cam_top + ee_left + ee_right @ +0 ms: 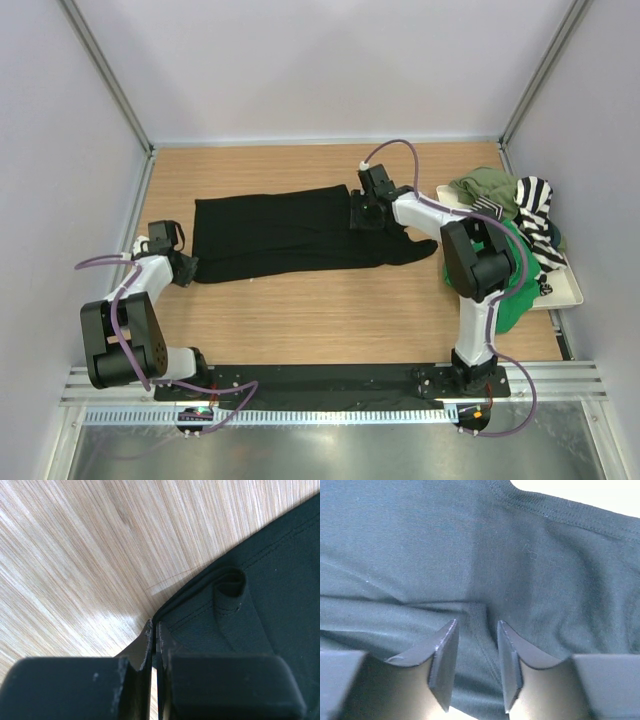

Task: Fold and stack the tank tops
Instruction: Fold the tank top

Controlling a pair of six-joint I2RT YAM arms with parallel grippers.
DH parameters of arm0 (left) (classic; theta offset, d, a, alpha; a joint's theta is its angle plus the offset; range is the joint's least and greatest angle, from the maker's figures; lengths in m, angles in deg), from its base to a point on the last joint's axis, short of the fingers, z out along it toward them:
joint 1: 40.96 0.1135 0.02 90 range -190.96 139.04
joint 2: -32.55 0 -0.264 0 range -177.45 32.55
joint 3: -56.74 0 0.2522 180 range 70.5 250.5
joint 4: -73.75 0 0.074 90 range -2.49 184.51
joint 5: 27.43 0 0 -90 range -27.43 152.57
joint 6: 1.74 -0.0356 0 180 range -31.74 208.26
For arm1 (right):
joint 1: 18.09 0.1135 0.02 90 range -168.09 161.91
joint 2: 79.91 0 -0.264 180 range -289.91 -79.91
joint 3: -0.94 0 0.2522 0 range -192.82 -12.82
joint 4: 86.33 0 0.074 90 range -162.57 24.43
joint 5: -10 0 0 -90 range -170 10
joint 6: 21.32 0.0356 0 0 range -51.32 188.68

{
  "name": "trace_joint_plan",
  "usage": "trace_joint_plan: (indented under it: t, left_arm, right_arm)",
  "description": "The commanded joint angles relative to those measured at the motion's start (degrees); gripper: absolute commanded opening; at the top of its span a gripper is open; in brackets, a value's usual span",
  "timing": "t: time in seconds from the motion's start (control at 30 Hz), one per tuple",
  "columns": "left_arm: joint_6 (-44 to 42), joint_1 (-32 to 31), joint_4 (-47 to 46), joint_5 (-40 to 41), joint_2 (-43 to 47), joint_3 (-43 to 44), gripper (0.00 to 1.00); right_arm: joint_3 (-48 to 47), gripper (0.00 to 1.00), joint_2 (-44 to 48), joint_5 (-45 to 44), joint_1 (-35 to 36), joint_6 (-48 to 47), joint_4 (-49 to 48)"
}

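Top external: your black tank top (270, 235) lay stretched across the table (330, 320), folding seemingly barely begun. Left pincer (186, 266) pinched its near-left corner. Right pincer (365, 215) stood half spread over the strap end. The green top (512, 305), olive top (487, 188) and striped top (537, 205) lay heaped at the right, with no stack started.

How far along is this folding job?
No folded stack shows yet. In hand: the black tank top lies folded in half lengthwise, left fingers pinching its corner, right fingers open over its other end. Left: olive top, striped top and green top heaped at the tray.
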Motion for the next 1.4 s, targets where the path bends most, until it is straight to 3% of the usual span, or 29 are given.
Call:
trace_joint_plan:
  t: [0.0, 0.13, 0.37, 0.57, 1.1, 1.17, 1.23, 1.37]
  left_arm:
    - [-0.88, 0.51, 0.04, 1.75, 1.20, 1.40, 0.00]
    - [-0.88, 0.51, 0.04, 1.84, 1.20, 1.40, 0.00]
    - [-0.96, 0.60, 0.05, 1.93, 1.11, 1.31, 0.00]
    - [-1.05, 0.51, 0.22, 2.02, 1.20, 1.23, 0.00]
    - [-1.40, 0.51, 0.75, 2.81, 1.64, 1.40, 0.00]
    - [-1.32, 0.51, 0.75, 2.72, 1.64, 1.57, 0.00]
    - [-1.32, 0.51, 0.84, 2.72, 1.38, 1.66, 0.00]
    - [-1.40, 0.51, 1.10, 2.81, 1.11, 1.93, 0.00]
  right_arm:
    - [-2.75, 0.41, -1.06, 1.41, 0.63, -0.46, -0.98]
    - [-3.98, 0.34, -2.73, 1.49, 0.90, -0.37, -0.37]
    - [-6.18, 0.01, -3.88, 0.88, 0.98, -0.20, 1.21]
    - [-6.36, 0.01, -1.77, -5.71, 0.55, 1.38, 1.13]
    - [-9.17, 0.01, -3.97, -9.49, -0.51, 4.64, 1.48]
    - [-9.43, 0.08, -4.49, -9.41, -0.51, 4.64, 1.83]
    - [-9.87, 0.24, -5.11, -9.49, -0.51, 4.64, 2.44]
    - [-7.60, 0.47, -2.92, -9.49, -0.51, 4.29, 1.57]
